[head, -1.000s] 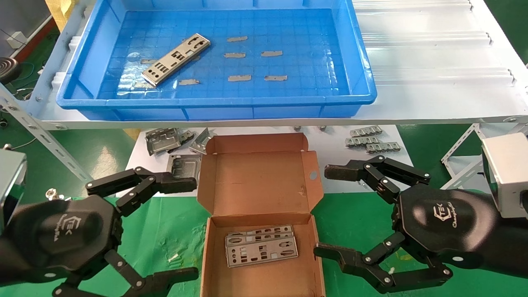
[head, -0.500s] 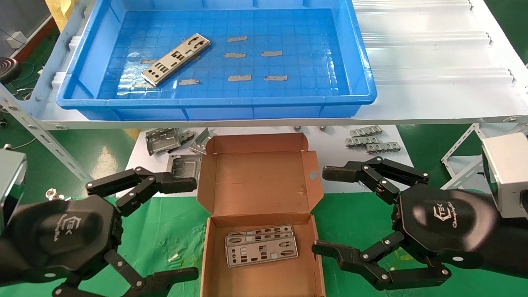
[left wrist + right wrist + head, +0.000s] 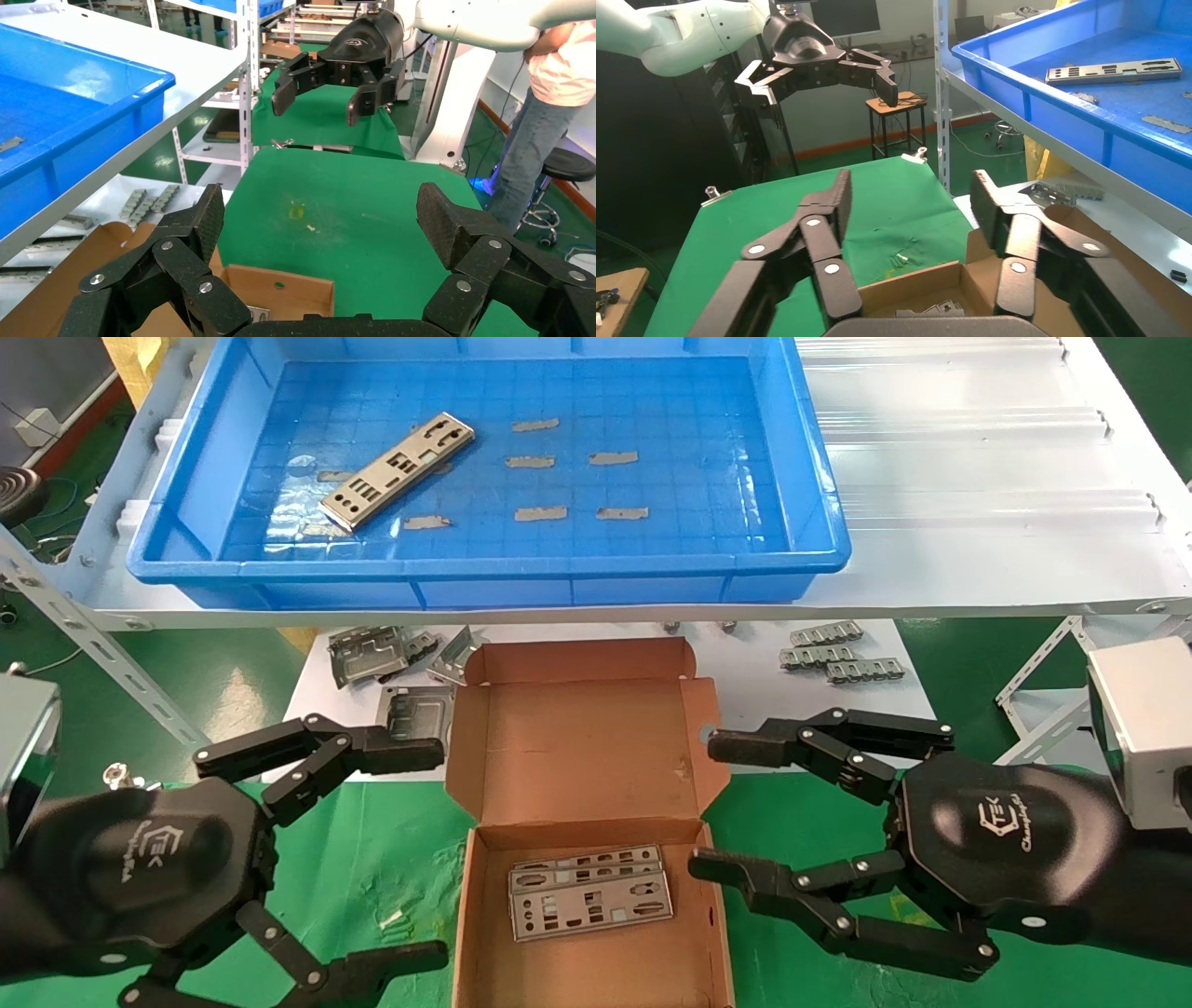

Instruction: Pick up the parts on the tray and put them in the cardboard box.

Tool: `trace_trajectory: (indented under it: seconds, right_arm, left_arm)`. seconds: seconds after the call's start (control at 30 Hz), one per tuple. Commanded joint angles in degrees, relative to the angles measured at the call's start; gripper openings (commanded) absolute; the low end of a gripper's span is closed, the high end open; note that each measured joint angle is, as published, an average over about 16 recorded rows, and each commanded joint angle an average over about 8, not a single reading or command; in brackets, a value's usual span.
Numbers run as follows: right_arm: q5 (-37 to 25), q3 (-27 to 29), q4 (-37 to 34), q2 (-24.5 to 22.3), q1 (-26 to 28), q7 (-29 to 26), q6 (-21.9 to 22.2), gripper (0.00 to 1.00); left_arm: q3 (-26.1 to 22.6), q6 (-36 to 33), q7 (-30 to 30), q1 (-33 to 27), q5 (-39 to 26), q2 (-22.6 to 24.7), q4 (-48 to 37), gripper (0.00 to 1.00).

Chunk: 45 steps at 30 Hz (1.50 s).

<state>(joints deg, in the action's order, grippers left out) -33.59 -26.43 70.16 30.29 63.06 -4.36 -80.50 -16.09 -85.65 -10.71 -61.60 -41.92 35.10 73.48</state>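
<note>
Brown corrugated card forms the cardboard box (image 3: pixel 596 859) sitting open on the green-covered desk (image 3: pixel 372 859) directly in front of us, its hinged lid folded back and up toward the white shelf (image 3: pixel 931 561). Inside it, two silver punched parts (image 3: pixel 589 892) lie flat, stacked with a slight offset, near the lid hinge. On the shelf beyond, the blue tray (image 3: pixel 484 581) holds one more part (image 3: pixel 398 473), lying diagonally on the grid floor in its left half, with several small grey flat patches (image 3: pixel 541 512) scattered to the right of it and apart from it. Between shelf edge and box, on a white sheet, we see chunky grey folded brackets (image 3: pixel 372 654) to the left and a few more (image 3: pixel 833 654) to the right. Our left end effector (image 3: pixel 428 850) hangs just left of the box over the green cloth, fingers spread wide and gripping nothing. Our right end effector (image 3: pixel 703 803) sits just right of the box, its fingers also released and parted, one fingertip (image 3: pixel 722 745) close to the lid's side flap, the other (image 3: pixel 708 865) at the box's right wall; whether either touches the card we cannot tell. In the right wrist view its two fingers frame the box corner below them, with a glimpse of the plates inside.
</note>
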Motion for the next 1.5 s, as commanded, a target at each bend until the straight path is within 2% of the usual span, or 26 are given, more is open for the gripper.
trace_trajectory:
  seconds: [0.03, 0.67, 0.83, 1.0, 1.13, 1.37, 1.5]
  right_arm:
    - [0.0, 0.0, 0.0, 0.0, 0.0, 0.0, 0.0, 0.00]
    - [0.0, 0.0, 0.0, 0.0, 0.0, 0.0, 0.0, 0.00]
    - [0.0, 0.0, 0.0, 0.0, 0.0, 0.0, 0.0, 0.00]
    - [0.0, 0.0, 0.0, 0.0, 0.0, 0.0, 0.0, 0.00]
    - [0.0, 0.0, 0.0, 0.0, 0.0, 0.0, 0.0, 0.00]
    - [0.0, 0.0, 0.0, 0.0, 0.0, 0.0, 0.0, 0.00]
    - [0.0, 0.0, 0.0, 0.0, 0.0, 0.0, 0.0, 0.00]
  left_arm:
    - [0.0, 0.0, 0.0, 0.0, 0.0, 0.0, 0.0, 1.00]
    - [0.0, 0.0, 0.0, -0.1, 0.0, 0.0, 0.0, 1.00]
    - [0.6, 0.7, 0.6, -2.0, -0.3, 0.1, 0.5, 1.00]
    - [0.5, 2.9, 0.4, -8.2, -2.9, 1.6, -0.2, 1.00]
    - [-1.3, 5.4, -0.9, -15.3, -7.7, 4.5, -3.6, 1.00]
    - [-6.0, 11.0, -3.9, -28.6, -17.4, 12.6, -18.0, 1.00]
    - [-8.6, 14.1, -3.1, -34.9, -22.8, 17.3, -28.0, 1.00]
